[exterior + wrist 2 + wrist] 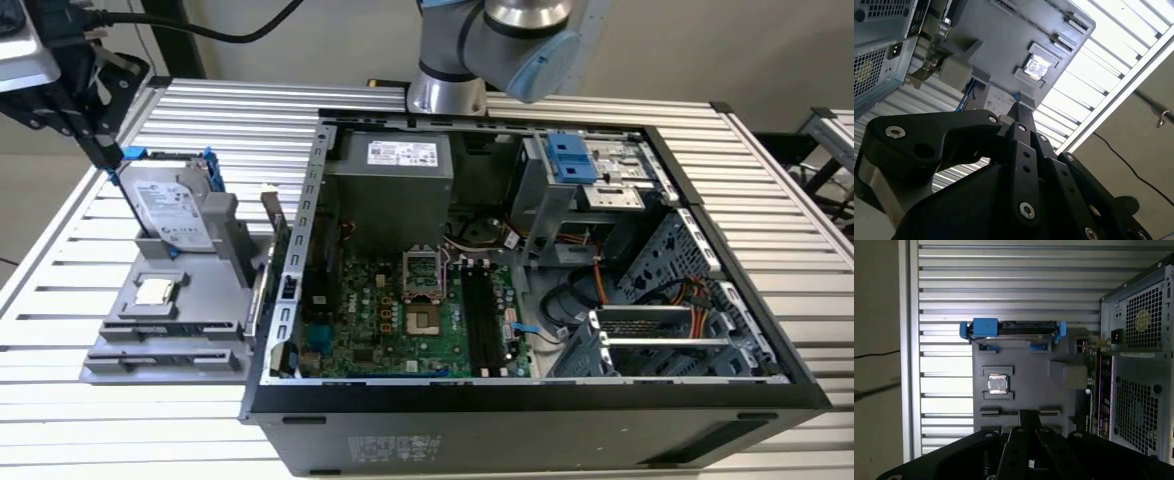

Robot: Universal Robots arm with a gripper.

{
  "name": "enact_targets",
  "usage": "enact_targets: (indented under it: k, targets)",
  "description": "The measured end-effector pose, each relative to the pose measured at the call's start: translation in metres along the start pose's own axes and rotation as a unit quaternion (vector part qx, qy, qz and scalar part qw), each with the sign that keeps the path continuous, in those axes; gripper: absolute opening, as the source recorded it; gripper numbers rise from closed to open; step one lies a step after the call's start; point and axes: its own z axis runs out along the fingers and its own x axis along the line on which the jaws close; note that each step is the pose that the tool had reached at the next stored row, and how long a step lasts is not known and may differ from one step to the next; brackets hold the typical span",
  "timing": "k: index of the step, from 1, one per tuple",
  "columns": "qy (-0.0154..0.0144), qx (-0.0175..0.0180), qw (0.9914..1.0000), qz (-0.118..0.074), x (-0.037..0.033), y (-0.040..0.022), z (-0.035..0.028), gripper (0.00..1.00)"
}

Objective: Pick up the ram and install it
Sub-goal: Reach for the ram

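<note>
End effector [1021, 108] closed, fingertips together, near upright hard drive [171, 205] in gray fixture [1024, 375]

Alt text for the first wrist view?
Shut black claw in the foreground, aimed at a gray tray that holds a square silver processor chip and a blue-railed hard drive. The tray sits on a slatted metal table, beside a computer case's vented rear.

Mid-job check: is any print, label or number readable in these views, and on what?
White label on the hard drive: print too small to read.
White label on the power supply: too small to read.
Pale sticker on the case front: blurred, unreadable.
No text can be quoted.
</note>
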Motion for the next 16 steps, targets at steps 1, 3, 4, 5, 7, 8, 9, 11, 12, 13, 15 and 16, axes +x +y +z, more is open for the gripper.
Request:
enact_targets:
  k: [1,3,4,5,7,8,9,11,12,13,15,16]
  targets:
    - [0.0,0.0,1.0,0.0,0.0,-0.0016,0.0001,0.0]
    - [0.0001,0.0,1.0,0.0,-0.0001,-0.0045,0.0002,0.0]
    - [0.0001,0.0,1.0,0.0,-0.0001,-0.0061,0.0003,0.0]
    - [0.0001,0.0,1.0,0.0,-0.0001,-0.0077,0.0005,0.0]
    - [0.0001,0.0,1.0,0.0,-0.0001,-0.0109,0.0007,0.0]
    - [0.0002,0.0,1.0,0.0,-0.0001,-0.0126,0.0008,0.0]
    - [0.0002,0.0,1.0,0.0,-0.0002,-0.0142,0.001,0.0]
    - [0.0003,0.0,1.0,0.0,-0.0002,-0.017,0.0012,0.0]
    - [0.0003,0.0,1.0,0.0,-0.0002,-0.0183,0.0014,0.0]
    - [0.0003,0.0,1.0,0.0,-0.0002,-0.0196,0.0016,0.0]
    - [0.0003,0.0,1.0,0.0,-0.0003,-0.022,0.002,0.0]
    - [0.0004,0.0,1.0,0.0,-0.0002,-0.0231,0.0021,0.0]
